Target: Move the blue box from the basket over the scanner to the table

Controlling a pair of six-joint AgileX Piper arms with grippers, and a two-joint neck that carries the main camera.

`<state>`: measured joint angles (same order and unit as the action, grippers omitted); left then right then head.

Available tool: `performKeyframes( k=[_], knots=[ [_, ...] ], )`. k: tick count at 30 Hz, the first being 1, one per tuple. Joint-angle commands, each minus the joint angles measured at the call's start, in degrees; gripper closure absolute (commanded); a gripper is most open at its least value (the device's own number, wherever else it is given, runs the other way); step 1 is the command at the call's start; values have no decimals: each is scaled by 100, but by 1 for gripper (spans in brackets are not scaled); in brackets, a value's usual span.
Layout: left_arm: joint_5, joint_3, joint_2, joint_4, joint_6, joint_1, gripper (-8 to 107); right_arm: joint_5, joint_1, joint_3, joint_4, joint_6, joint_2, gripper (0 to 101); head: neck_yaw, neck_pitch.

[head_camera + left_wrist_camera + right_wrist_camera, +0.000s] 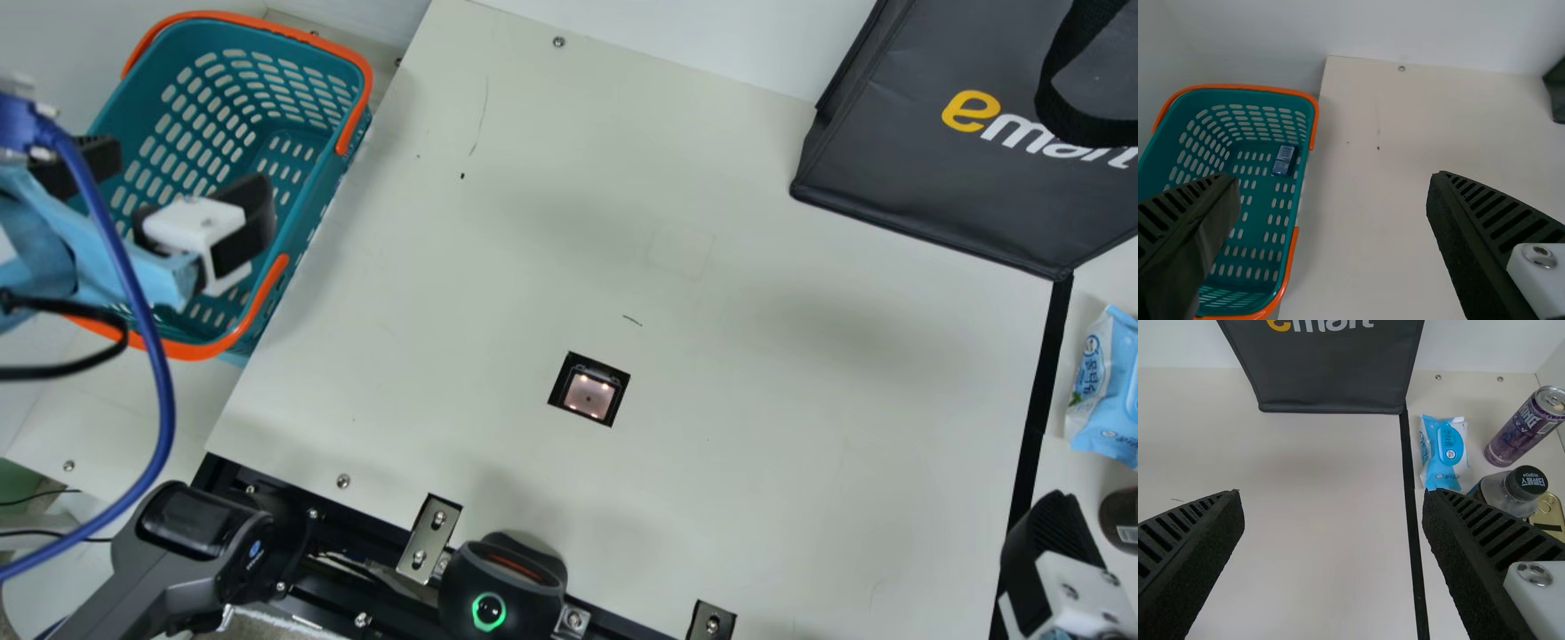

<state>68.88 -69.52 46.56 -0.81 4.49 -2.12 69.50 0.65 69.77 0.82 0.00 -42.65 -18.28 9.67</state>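
My left gripper [169,191] hangs over the teal basket [307,191] with its two fingers wide apart and nothing between them. In the left wrist view, the small dark blue box [1284,161] lies inside the basket [1275,275], against the wall on the table side, below and apart from the left gripper [1331,190]. The scanner window [589,392] is set into the cream table [711,462]. At the table's right edge is my right gripper [1049,551]; in the right wrist view the right gripper [1331,503] stands open and holds nothing.
A dark bag [907,169] stands at the back right. Beyond the black strip are a wipes pack [1107,382], a purple can [1525,427] and a black-capped bottle [1511,490]. A black device with a green ring [502,587] and a jointed part of my arm sit along the front edge.
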Motion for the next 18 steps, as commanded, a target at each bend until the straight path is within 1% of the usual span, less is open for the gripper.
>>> performKeyframes(
  k=[1,7,14,18],
  knots=[
    [-7,-35,199,-48,237,-289,9,0,0,0,0,0,0,6,-14,-175],
    [-63,-160,758,-6,455,-1298,9,0,0,0,0,0,0,6,-14,-175],
    [-188,-346,1461,318,107,-2603,9,0,0,0,0,0,0,6,-14,-175],
    [-276,-450,1832,409,-100,-3147,9,0,0,0,0,0,0,6,-14,-175]
  ],
)
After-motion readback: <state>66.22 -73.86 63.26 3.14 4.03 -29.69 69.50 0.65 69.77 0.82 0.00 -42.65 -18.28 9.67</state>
